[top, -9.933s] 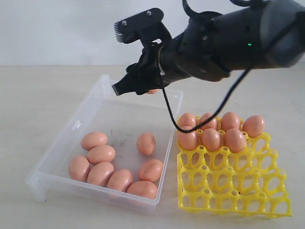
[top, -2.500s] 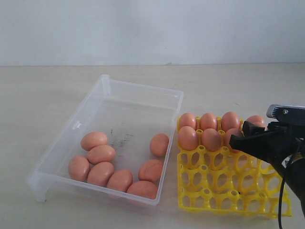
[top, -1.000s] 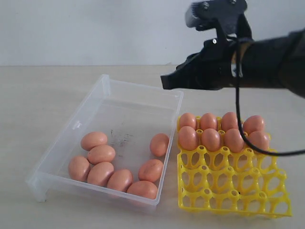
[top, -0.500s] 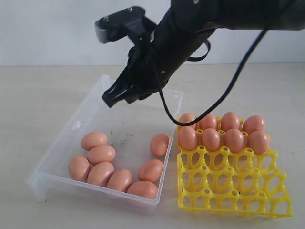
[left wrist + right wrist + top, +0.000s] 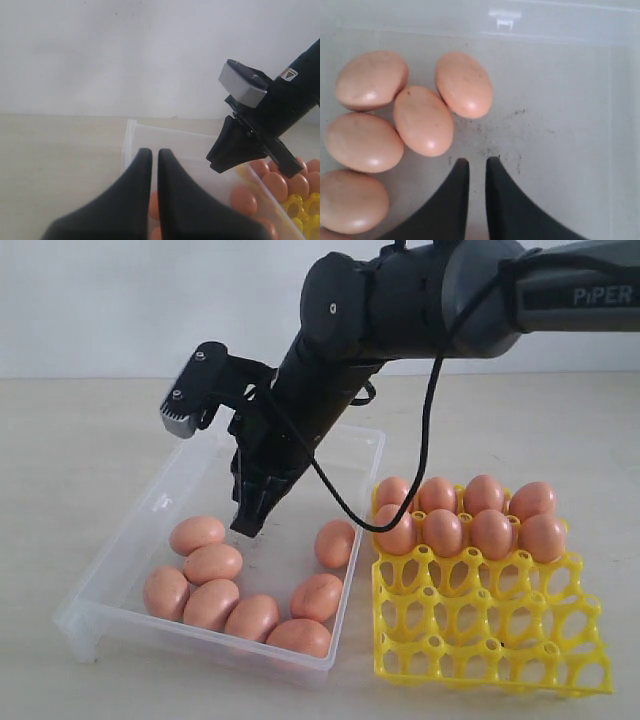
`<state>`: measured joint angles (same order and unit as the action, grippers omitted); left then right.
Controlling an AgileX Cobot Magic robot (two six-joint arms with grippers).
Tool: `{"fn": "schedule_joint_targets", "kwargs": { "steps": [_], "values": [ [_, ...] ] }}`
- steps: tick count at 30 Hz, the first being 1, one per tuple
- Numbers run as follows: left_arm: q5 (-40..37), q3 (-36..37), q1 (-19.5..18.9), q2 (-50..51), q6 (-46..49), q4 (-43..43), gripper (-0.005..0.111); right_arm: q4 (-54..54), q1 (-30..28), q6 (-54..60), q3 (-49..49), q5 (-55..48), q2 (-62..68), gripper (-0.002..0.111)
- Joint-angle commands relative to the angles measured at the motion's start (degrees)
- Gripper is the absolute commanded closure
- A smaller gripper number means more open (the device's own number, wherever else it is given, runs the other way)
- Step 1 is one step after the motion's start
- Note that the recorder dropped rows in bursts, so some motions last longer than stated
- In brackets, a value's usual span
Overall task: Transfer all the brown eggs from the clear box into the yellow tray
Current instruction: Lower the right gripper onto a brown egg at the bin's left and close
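Nearest, the two front rows of the yellow tray (image 5: 480, 645) stand vacant, and eight brown eggs (image 5: 251, 617) lie in the near half of the clear box (image 5: 200, 652). Over the box floor, just beside the egg cluster, the right gripper (image 5: 250, 527) points down, jaws almost together and empty. Beyond, eight eggs fill the tray's two far rows. Step in hand: approach for a pick. The jaws probably need to part, then straddle one egg.

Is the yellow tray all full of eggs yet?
No, the brown eggs fill only the far two rows of the yellow tray, and the cups in the near two rows are empty.
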<state>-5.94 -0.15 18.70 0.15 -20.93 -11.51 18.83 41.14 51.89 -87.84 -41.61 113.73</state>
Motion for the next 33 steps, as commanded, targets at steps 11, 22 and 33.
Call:
{"fn": "schedule_joint_targets", "kwargs": {
  "steps": [11,22,33],
  "values": [
    [0.13,0.15,0.45,-0.15,-0.47,0.13,0.103,-16.67,10.33,3.62,-0.47,8.09,6.08,0.062],
    [0.26,0.15,0.45,-0.15,-0.47,0.13,0.103,-16.51,10.33,3.36,-0.47,9.9,8.75,0.062],
    [0.26,0.15,0.45,-0.15,-0.47,0.13,0.103,-16.51,10.33,3.22,-0.47,11.68,11.53,0.062]
  ]
}}
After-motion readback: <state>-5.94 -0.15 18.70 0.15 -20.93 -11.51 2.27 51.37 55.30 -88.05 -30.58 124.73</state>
